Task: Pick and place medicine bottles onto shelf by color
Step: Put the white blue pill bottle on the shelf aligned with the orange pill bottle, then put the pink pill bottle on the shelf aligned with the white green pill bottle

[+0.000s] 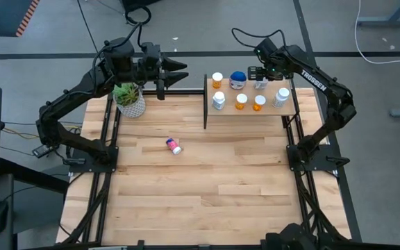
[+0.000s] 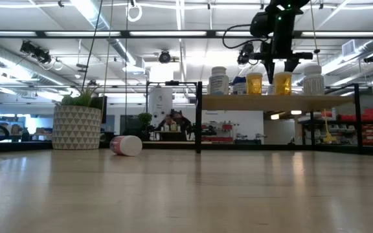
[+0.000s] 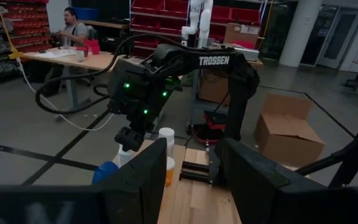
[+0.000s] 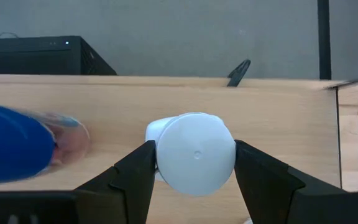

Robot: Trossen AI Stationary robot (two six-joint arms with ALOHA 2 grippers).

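Right gripper (image 4: 192, 163) jaws grasp a white-capped bottle (image 4: 194, 152) on the shelf (image 1: 248, 111). Left gripper (image 1: 179, 71), at 11 o'clock, jaws released.

Seven bottles (image 1: 240, 101) upright on the shelf (image 1: 250, 111); pink bottle (image 1: 174, 146) on its side on the tabletop.

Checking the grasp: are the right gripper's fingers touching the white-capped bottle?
Touching: in the right wrist view, both fingers press the white cap with no gap.
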